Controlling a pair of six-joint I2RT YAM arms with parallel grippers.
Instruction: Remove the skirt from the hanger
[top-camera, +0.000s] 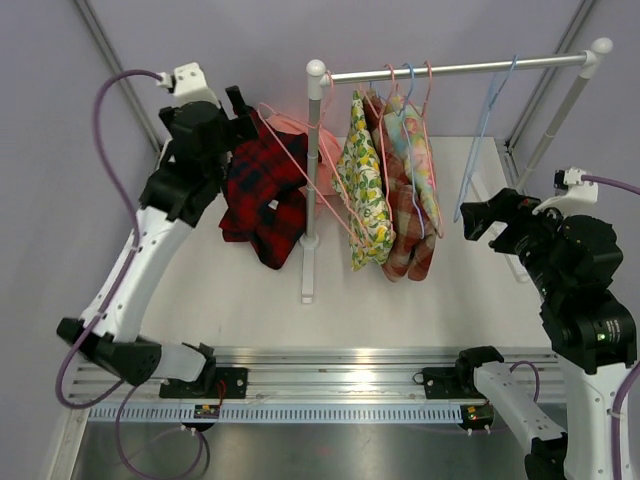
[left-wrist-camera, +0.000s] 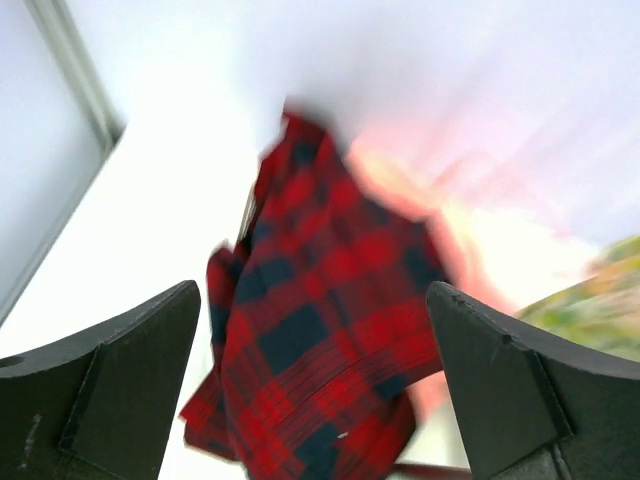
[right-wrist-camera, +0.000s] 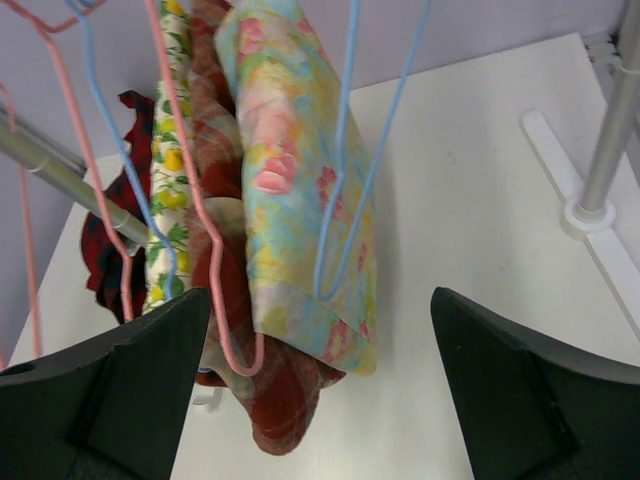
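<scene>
A red and dark plaid skirt (top-camera: 262, 200) lies bunched on the table, off the pink wire hanger (top-camera: 312, 178), left of the rack's post (top-camera: 311, 170). My left gripper (top-camera: 246, 114) is open, just above and left of the skirt's top. I cannot tell whether it touches the cloth. In the blurred left wrist view the skirt (left-wrist-camera: 320, 340) lies beyond my open left gripper (left-wrist-camera: 312, 290), between its fingers and not gripped. My right gripper (top-camera: 474, 216) is open and empty, right of the hanging clothes, as the right wrist view (right-wrist-camera: 320, 295) also shows.
Three garments hang on the rail (top-camera: 460, 68): a lemon print (top-camera: 362, 190), a red-orange plaid (top-camera: 405, 240) and a pastel floral (top-camera: 422, 165). An empty blue hanger (top-camera: 484, 130) hangs near my right gripper. The rack's right leg (top-camera: 555, 120) stands at the back right.
</scene>
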